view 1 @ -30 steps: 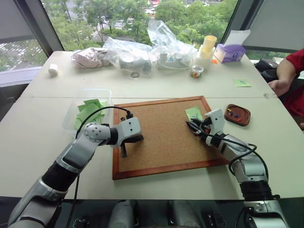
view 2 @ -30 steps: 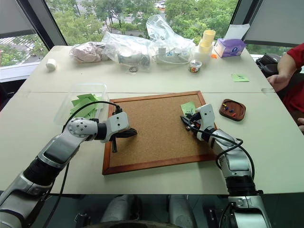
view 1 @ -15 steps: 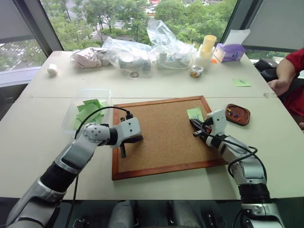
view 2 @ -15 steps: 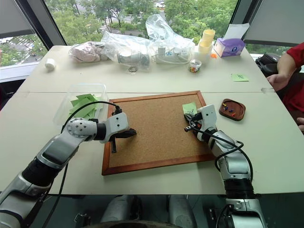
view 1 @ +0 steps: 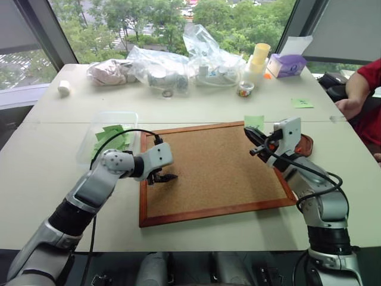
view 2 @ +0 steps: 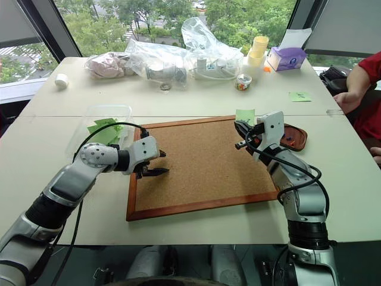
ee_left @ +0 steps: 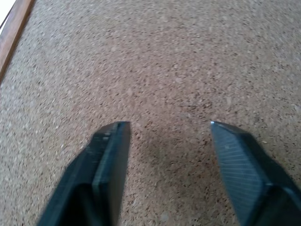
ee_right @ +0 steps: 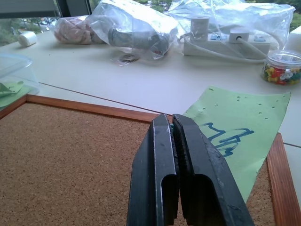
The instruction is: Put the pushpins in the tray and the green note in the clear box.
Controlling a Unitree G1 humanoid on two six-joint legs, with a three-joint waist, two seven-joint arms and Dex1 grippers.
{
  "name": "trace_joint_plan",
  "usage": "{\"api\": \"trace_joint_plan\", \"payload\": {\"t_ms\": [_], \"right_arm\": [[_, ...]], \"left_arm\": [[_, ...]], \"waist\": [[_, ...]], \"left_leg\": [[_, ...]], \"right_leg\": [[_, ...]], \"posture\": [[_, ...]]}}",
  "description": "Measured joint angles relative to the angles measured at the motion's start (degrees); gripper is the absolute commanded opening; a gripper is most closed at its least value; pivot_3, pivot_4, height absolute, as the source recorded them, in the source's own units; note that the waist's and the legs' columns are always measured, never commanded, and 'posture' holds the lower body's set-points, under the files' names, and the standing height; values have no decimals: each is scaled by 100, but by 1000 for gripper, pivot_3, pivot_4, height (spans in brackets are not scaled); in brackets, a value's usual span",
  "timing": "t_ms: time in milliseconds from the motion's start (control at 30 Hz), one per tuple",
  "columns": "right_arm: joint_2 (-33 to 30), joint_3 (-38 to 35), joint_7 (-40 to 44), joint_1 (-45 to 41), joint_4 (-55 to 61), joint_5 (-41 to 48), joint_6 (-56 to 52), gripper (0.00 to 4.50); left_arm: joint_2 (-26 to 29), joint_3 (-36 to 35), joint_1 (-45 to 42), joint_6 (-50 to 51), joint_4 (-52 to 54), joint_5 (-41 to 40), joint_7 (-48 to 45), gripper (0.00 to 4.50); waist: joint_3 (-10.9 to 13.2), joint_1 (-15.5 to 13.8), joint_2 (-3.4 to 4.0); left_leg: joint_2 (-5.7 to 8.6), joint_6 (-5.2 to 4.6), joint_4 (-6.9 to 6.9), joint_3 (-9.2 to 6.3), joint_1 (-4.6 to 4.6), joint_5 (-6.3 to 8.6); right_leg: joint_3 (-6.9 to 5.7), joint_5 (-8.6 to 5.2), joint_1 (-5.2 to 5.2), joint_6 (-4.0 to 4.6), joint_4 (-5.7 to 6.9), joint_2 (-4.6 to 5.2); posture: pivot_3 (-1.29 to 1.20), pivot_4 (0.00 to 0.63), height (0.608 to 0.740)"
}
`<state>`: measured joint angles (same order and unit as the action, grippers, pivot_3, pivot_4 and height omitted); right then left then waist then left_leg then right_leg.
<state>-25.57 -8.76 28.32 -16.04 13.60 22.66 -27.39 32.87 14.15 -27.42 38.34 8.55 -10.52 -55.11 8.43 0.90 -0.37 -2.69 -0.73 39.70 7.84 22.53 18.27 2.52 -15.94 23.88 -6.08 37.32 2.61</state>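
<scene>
The right hand (view 2: 240, 134) was clenched on the green note (view 2: 244, 115), raised over the corkboard's (view 1: 214, 173) far corner. The left hand (view 1: 162, 177) hung released. Best carry the note level across to the clear box (view 1: 106, 143).

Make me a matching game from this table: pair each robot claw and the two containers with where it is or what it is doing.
Things:
1. left gripper
2. right gripper
3. tray
4. clear box

Places or states:
A. left of the corkboard, green papers inside
B. open, above the corkboard
C. right of the corkboard, partly behind an arm
D. shut on the green note

Pairs: 1-B, 2-D, 3-C, 4-A
</scene>
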Motion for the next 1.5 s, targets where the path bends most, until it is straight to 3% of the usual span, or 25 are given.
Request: {"api": "trace_joint_plan", "payload": {"t_ms": [67, 133, 267, 400, 533, 667, 1000, 1100, 1333, 1500], "right_arm": [[-153, 77, 146, -42, 130, 4, -51, 0], [-445, 182, 411, -140, 277, 46, -147, 0], [-745, 172, 681, -285, 437, 120, -246, 0], [-799, 237, 826, -456, 558, 136, -344, 0], [-850, 290, 898, -596, 704, 143, -419, 0], [-855, 408, 906, -703, 956, 182, -526, 0], [-843, 572, 802, -688, 1220, 215, -712, 0], [-843, 578, 776, -688, 1256, 223, -722, 0], [-843, 579, 730, -688, 1335, 232, -731, 0], [-842, 605, 708, -688, 1335, 228, -731, 0]], "left_arm": [[-490, -532, -254, 581, -126, -712, 71, 4425], [-986, -1540, -1054, 1217, -438, -1663, 342, 4425], [-1386, -2541, -1889, 1997, -505, -2752, 733, 4425], [-2017, -2660, -1933, 2750, -1208, -3193, 1287, 4425], [-2304, -2672, -2074, 3043, -1796, -3289, 1648, 4425], [-2941, -2850, -2354, 2844, -3014, -3327, 1874, 4425], [-3310, -2945, -3217, 2025, -4452, -3338, 1675, 4425], [-3314, -2915, -3319, 1854, -4649, -3286, 1577, 3670], [-3387, -2848, -3364, 1648, -4882, -3236, 1437, 189], [-3380, -2827, -3367, 1628, -4876, -3233, 1316, 27]], "waist": [[9, -29, -16], [15, -36, -23], [8, 10, -14], [13, -4, -19], [14, -7, -22], [16, -28, -25], [24, -20, -36], [24, -17, -37], [24, -15, -37], [24, -16, -37]], "left_leg": [[-2, 15, 27, -18, 44, -9], [1, 15, 46, -24, 95, -12], [7, 12, 26, -23, 79, -8], [5, 15, 32, -26, 84, -10], [8, 16, 33, -26, 83, -10], [17, 16, 33, -26, 86, -11], [28, 17, 31, -26, 87, -11], [28, 17, 30, -26, 87, -11], [28, 18, 30, -26, 87, -11], [28, 18, 30, -26, 87, -11]], "right_leg": [[-12, 2, 23, -3, 5, -1], [-16, 5, 73, -8, 15, 0], [-11, 6, 60, -12, 0, 2], [-14, 6, 63, -12, 2, -1], [-13, 6, 61, -12, 1, 0], [-15, 6, 61, -12, -2, 2], [-15, 6, 63, -12, -5, 2], [-15, 6, 63, -12, -5, 2], [-15, 6, 63, -12, -4, 1], [-15, 6, 63, -12, -4, 1]], "posture": [[0, 150, 731], [0, 150, 731], [0, 150, 731], [0, 150, 731], [0, 150, 731], [0, 150, 731], [0, 150, 731], [0, 150, 731], [0, 150, 731], [0, 150, 731]]}}
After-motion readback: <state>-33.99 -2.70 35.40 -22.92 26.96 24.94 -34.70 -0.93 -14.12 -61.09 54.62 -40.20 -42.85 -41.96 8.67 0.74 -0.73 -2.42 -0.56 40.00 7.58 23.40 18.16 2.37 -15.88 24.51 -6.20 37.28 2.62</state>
